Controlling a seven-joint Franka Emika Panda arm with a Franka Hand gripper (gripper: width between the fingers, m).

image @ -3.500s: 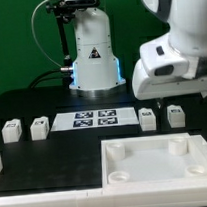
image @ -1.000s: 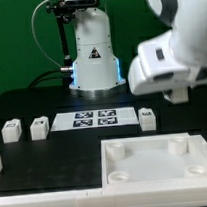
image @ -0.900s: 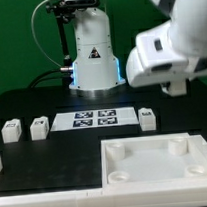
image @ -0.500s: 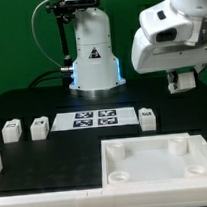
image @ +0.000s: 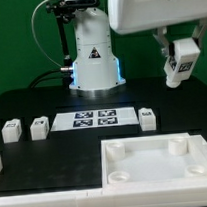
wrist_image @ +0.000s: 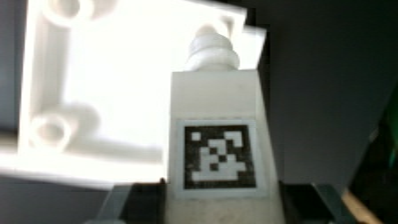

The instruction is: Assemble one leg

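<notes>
White leg (image: 177,70) is hanging clamped in the gripper (image: 178,54), high above the table (image: 31,103), exterior view's right. Judging it's the carry step; next move is calling for lining its tip over a panel socket (image: 175,144).

Bright, even exterior view, soft shadows — wrist view blurred, dark-edged

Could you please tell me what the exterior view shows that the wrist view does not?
Only the exterior view shows three loose legs on the table, the marker board and the arm's base. Both views show the tip of the held leg. Both show that leg between the jaws and the white panel with sockets.
</notes>
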